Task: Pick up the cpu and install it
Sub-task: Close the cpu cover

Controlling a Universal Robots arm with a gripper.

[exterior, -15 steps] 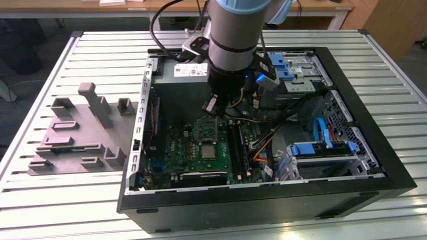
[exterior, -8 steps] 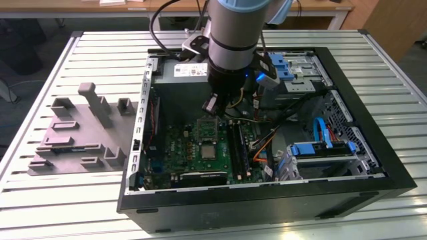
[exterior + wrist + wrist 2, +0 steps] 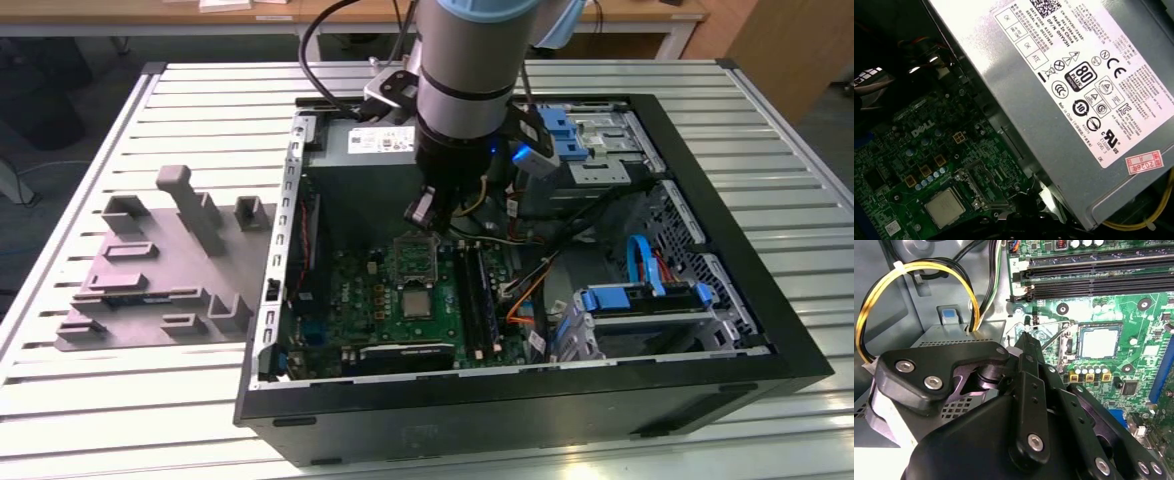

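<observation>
The cpu (image 3: 418,303), a small square chip with a pale silvery top, lies flat in its socket on the green motherboard (image 3: 354,300) inside the open computer case. It is also seen as the cpu (image 3: 1099,341) and the cpu (image 3: 945,207) in the two wrist views. Beside it the socket's silver frame (image 3: 416,257) stands flipped open; the wrist views show this frame (image 3: 1041,332) (image 3: 979,184) too. My gripper (image 3: 423,215) hangs over that frame, a short way from the chip. The gripper (image 3: 1025,336) looks shut, with nothing between its fingertips.
The big grey power supply (image 3: 1069,100) with a white label sits close behind the gripper. Yellow and black cables (image 3: 884,290) loop beside it. Memory slots (image 3: 1094,270) run next to the socket. Blue drive cages (image 3: 641,300) fill the case's right. A grey moulded tray (image 3: 147,290) lies outside, at the exterior view's left.
</observation>
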